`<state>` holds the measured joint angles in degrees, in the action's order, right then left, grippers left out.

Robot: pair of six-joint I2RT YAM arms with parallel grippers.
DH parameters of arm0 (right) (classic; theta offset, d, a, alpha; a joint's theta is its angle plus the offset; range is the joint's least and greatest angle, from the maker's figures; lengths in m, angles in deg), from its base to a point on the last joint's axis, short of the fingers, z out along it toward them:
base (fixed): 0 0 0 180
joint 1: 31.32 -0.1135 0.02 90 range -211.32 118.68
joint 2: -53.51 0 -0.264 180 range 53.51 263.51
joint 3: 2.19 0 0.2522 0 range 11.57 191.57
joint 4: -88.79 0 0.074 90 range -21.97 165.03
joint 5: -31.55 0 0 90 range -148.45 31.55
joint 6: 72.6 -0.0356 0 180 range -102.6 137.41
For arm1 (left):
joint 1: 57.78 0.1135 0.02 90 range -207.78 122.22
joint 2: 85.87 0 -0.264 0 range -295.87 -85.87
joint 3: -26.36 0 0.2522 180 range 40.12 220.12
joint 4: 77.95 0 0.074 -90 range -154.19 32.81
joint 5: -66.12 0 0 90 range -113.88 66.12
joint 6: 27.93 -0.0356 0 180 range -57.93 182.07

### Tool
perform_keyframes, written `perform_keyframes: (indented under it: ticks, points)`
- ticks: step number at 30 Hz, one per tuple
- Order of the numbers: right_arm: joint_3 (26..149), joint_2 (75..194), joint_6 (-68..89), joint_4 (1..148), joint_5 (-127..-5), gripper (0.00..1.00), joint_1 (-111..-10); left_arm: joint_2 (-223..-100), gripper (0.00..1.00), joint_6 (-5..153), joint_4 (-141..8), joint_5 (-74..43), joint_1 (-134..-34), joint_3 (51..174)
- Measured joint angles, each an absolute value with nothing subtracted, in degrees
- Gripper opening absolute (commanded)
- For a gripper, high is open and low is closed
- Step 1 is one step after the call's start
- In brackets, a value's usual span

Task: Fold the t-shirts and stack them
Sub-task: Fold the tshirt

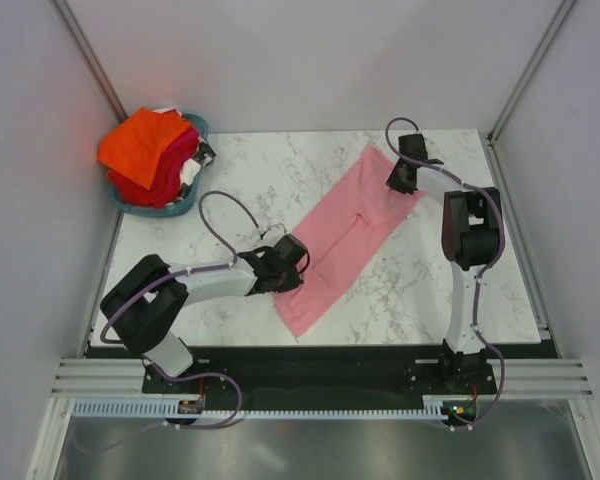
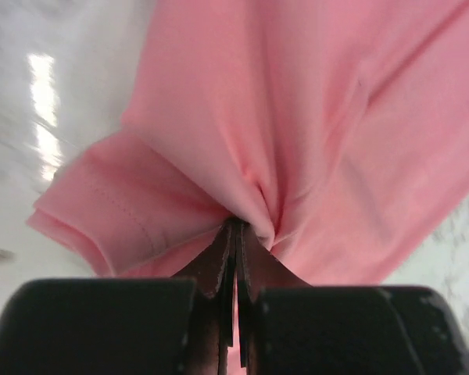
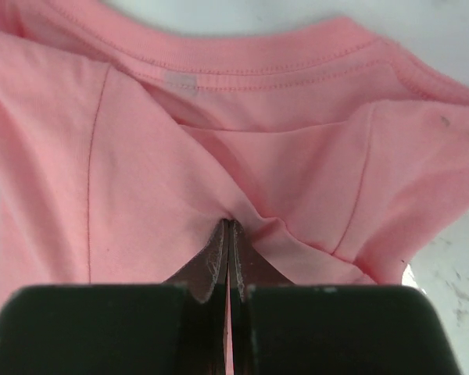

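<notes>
The pink t-shirt (image 1: 345, 235) across the middle of the top view is soft, matt knit cloth; its collar (image 3: 242, 66) is ribbed, with fine stitching. The table (image 1: 420, 290) under it looks like white veined marble, smooth and glossy, throwing back lamp glare. Upper left, the orange and red t-shirts (image 1: 145, 150) are matt cloth too, heaped in a teal basket (image 1: 199, 126) that looks plastic. The casing of the left gripper (image 2: 233, 225) is matt black.
</notes>
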<state>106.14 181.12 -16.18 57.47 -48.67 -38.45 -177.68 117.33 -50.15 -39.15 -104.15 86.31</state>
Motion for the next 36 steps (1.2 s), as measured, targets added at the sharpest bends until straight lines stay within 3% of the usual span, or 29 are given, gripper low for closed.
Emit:
perform_keyframes:
  ticks: [10,18,22,23,25,29,36]
  points:
    - [117.07,188.51,-14.25,57.07,-55.78,0.00,-39.63,-181.38,0.02,132.74,-51.09,-36.20,-124.80,89.31]
    - [123.82,192.44,-13.38,55.30,-59.49,0.00,-41.73,-181.40,0.02,137.86,-49.93,-37.53,-129.37,90.05]
    - [124.94,192.44,-13.25,52.96,-61.07,0.11,-42.10,-178.19,0.06,134.66,-45.82,-39.98,-129.44,89.68]
    - [125.09,192.42,-13.32,52.59,-61.57,0.36,-42.10,-176.76,0.10,132.98,-45.19,-40.92,-129.35,89.70]
    - [125.20,191.85,-13.93,51.87,-62.86,0.55,-42.08,-173.53,0.20,129.75,-44.31,-42.41,-128.45,89.90]
    - [122.71,187.35,-13.73,50.17,-63.69,0.55,-42.08,-167.08,0.37,121.68,-44.60,-42.34,-122.25,91.21]
    - [113.48,172.05,-12.24,51.52,-64.45,0.52,-41.51,-164.37,0.47,109.53,-47.94,-37.07,-104.87,94.90]
